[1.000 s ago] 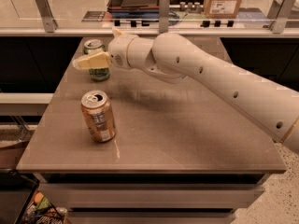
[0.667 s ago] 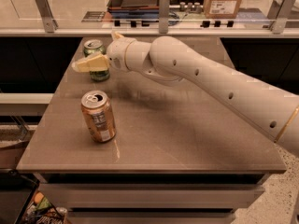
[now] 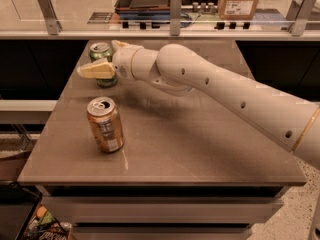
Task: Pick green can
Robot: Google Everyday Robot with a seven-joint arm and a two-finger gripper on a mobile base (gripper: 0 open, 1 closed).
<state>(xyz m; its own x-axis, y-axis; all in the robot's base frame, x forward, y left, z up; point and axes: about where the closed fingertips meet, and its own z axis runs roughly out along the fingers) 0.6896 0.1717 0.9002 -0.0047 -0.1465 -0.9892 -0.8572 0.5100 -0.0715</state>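
The green can (image 3: 100,49) stands upright at the far left of the brown table (image 3: 200,149); I see its silver top and a strip of green low down. My gripper (image 3: 97,59) reaches in from the right and straddles it. The near finger (image 3: 96,70) crosses in front of the can and the far finger (image 3: 119,44) pokes out behind it. The fingers stand spread apart, open, with the can between them. The can rests on the table.
An orange-tan can (image 3: 105,124) with a white label stands upright nearer the front left. My white arm (image 3: 235,96) spans the table's right half. A glass rail (image 3: 175,14) runs behind the table, with a tray and a cardboard box (image 3: 239,1) beyond.
My wrist has edged slightly left and lower around the green can. Both cans stay where they were.
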